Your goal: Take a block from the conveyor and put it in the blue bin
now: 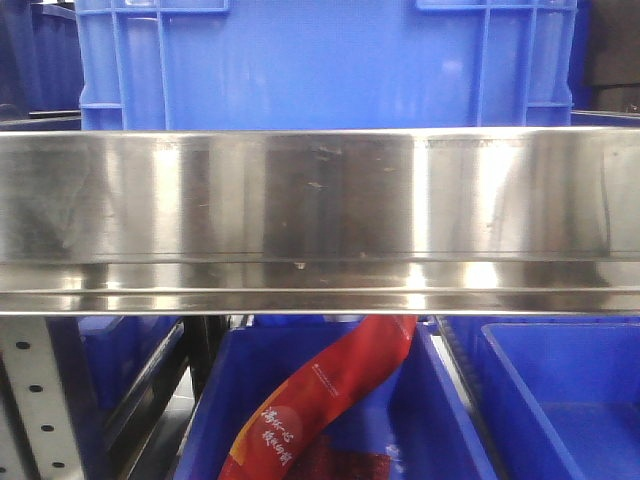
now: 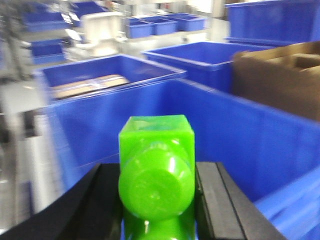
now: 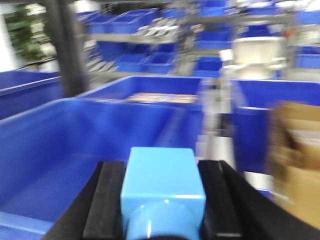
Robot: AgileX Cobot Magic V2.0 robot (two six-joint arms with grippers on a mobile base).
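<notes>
Black flat fingers (image 2: 212, 200) of the left gripper (image 2: 157, 166) were clamped on either side of a glossy green plastic block (image 2: 156, 185), square-topped with a rounded knob facing the camera. The gripper pointed roughly level at the wall of a large blue plastic bin (image 2: 240, 135). Behind it sat a second blue bin (image 2: 150, 67) holding flat tan sheets (image 2: 87, 85), and at right a brown cardboard box (image 2: 280, 75).

The right gripper (image 3: 161, 165) was likewise closed on a light blue plastic block (image 3: 162, 192), aimed across the open interior of a blue bin (image 3: 65, 150); the view was blurred.

In the front view, a brushed steel band (image 1: 320, 210) crossed the frame, with a blue ribbed crate (image 1: 320, 60) above. Below, a lower blue bin (image 1: 440, 400) held a red printed packet (image 1: 320, 400).
</notes>
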